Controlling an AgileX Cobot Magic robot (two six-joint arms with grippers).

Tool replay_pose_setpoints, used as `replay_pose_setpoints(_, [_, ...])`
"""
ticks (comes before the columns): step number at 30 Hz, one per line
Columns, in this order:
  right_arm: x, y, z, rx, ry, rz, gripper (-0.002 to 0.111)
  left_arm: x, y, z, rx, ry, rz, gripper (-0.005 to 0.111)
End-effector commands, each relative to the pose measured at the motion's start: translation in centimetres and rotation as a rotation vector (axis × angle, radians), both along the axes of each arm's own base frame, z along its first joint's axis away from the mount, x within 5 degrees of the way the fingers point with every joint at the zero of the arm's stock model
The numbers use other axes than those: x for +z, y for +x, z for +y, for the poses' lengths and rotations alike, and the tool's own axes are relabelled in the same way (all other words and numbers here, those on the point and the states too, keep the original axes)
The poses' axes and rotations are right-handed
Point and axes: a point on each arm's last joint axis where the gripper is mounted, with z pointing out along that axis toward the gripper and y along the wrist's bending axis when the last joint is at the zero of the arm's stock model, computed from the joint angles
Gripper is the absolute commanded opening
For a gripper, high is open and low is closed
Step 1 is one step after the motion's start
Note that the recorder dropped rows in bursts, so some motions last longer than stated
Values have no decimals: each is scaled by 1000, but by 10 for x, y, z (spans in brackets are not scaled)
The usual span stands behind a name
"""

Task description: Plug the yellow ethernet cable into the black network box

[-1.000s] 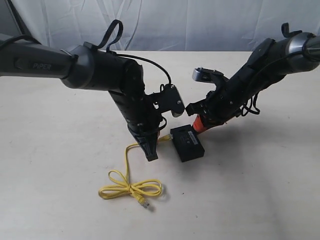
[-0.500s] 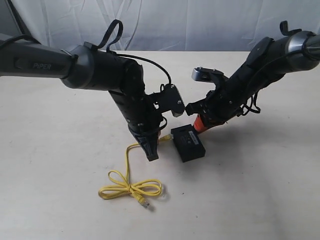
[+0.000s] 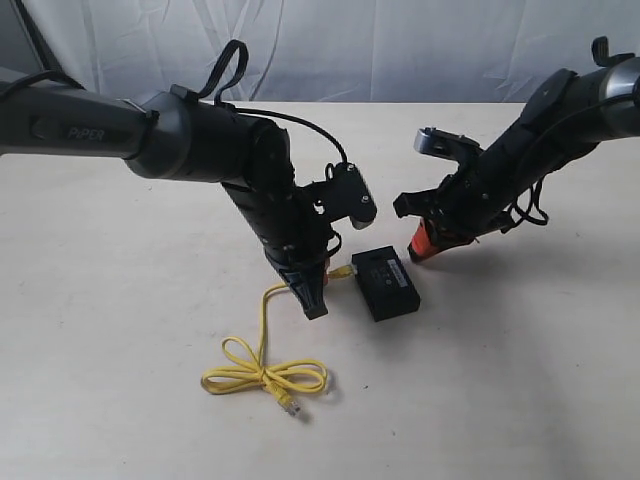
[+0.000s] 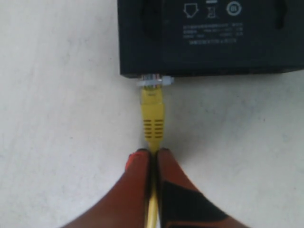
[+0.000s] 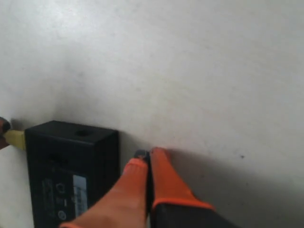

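Since a second earlier, my right gripper (image 5: 146,159) had drawn back from the black network box (image 4: 209,38), which had slid a little rightward. My left gripper (image 4: 152,154) was pinched on the yellow ethernet cable (image 4: 153,118) just behind its boot, with the clear plug at the box's port (how deep, I couldn't tell). My right gripper was closed on nothing, near the box. The cord looked light and floppy and the box apt to slide, so the stiffer boot seemed the best hold.
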Motion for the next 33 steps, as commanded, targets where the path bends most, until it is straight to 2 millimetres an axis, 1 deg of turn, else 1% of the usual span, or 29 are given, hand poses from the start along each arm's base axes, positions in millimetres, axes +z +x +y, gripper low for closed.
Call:
replay_pose_setpoints(1, [3, 1, -5, -28, -34, -8, -1, 5, 0, -2, 7, -18, -12, 0])
replay_pose_setpoints(4, [4, 0, -2, -44, -1, 22, -1, 5, 0, -2, 7, -18, -12, 0])
replay_pose_setpoints(7, [7, -4, 10, 7, 55, 29, -1, 5, 0, -3, 7, -19, -14, 0])
replay_pose_setpoints(9, [7, -7, 17, 33, 62, 29, -1, 5, 0, -3, 9, -20, -13, 0])
replay_pose_setpoints(12, [7, -7, 17, 34, 56, 22, -1, 5, 0, -3, 9, -20, -13, 0])
replay_pose_setpoints(15, [6, -4, 10, 14, 41, 15, -1, 5, 0, -3, 10, -20, -10, 0])
replay_pose_setpoints(22, [4, 3, -19, -98, -13, 44, -1, 5, -1, -2, 13, -19, -3, 0])
replay_pose_setpoints(23, [4, 3, -22, -101, -16, 47, -1, 5, -1, -2, 13, -19, -3, 0])
replay_pose_setpoints(26, [4, 3, -22, -103, -12, 50, -1, 5, -1, -2, 13, -19, -3, 0])
replay_pose_setpoints(28, [5, 2, -15, -100, 6, 53, -1, 5, -1, -2, 12, -18, -2, 0])
replay_pose_setpoints(29, [5, 0, -8, -87, 19, 55, -1, 5, -1, -2, 13, -19, -1, 0])
replay_pose_setpoints(33, [6, -7, 14, 9, 46, 49, -1, 5, -1, -3, 16, -21, 1, 0])
